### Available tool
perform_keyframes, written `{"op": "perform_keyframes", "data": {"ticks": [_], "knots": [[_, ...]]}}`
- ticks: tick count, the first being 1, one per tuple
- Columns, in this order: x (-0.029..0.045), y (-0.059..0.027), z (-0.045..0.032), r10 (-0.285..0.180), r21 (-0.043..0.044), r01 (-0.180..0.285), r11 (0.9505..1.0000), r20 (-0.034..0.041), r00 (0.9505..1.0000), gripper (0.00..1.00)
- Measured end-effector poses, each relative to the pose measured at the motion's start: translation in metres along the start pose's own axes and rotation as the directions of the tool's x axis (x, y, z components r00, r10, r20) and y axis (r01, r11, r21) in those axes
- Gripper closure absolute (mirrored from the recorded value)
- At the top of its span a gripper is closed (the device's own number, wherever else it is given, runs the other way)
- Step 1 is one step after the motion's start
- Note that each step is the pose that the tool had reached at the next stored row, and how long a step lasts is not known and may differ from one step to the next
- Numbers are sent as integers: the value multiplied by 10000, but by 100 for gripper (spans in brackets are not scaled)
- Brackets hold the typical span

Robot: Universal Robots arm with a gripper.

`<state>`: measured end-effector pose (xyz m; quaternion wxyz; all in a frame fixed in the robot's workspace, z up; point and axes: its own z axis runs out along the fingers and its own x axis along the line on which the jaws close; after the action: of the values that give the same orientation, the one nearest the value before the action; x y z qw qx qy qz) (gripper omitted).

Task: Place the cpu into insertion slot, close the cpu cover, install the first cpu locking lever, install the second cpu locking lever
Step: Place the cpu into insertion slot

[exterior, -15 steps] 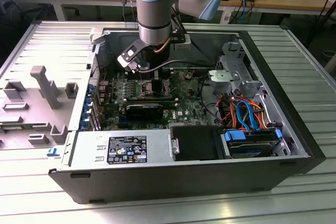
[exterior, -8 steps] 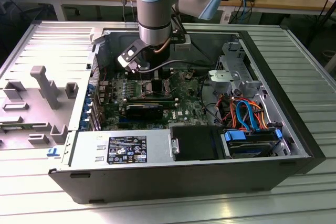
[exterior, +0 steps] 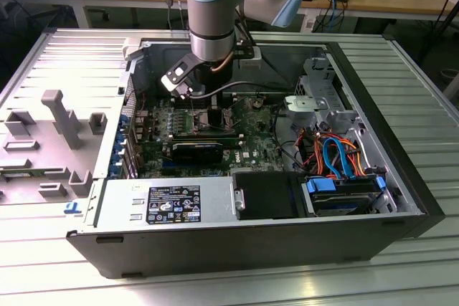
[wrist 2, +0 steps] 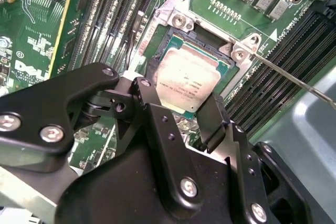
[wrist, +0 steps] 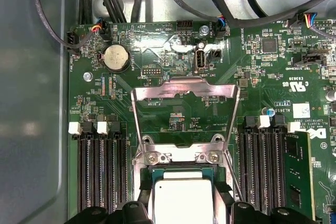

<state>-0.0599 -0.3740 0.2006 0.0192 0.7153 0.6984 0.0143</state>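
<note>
My gripper (exterior: 195, 107) reaches down into an open computer case, onto the green motherboard. In both wrist views its black fingers (wrist 2: 150, 100) press against opposite edges of the cpu (wrist 2: 186, 77), a silver-topped square chip. The cpu (wrist: 181, 199) lies level in or just above the insertion slot (wrist 2: 206, 39), whose silver rim (wrist: 181, 156) shows behind it. The cpu cover (wrist: 184, 85), a thin metal frame, is swung open away from the slot. A thin wire locking lever (wrist 2: 294, 80) sticks out free beside the slot.
Long black memory slots (wrist: 100, 171) flank the socket on both sides. The case walls (exterior: 136, 84), a drive cage (exterior: 319, 98), coloured cables (exterior: 337, 155) and a power supply (exterior: 172, 202) surround the board. Grey fixtures (exterior: 61, 116) stand on the table at the exterior view's left.
</note>
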Motion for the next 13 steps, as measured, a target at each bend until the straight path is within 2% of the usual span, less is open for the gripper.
{"op": "perform_keyframes", "data": {"ticks": [13], "knots": [[3,0,26,2,-9,-2,10000,-17,10000,45]]}}
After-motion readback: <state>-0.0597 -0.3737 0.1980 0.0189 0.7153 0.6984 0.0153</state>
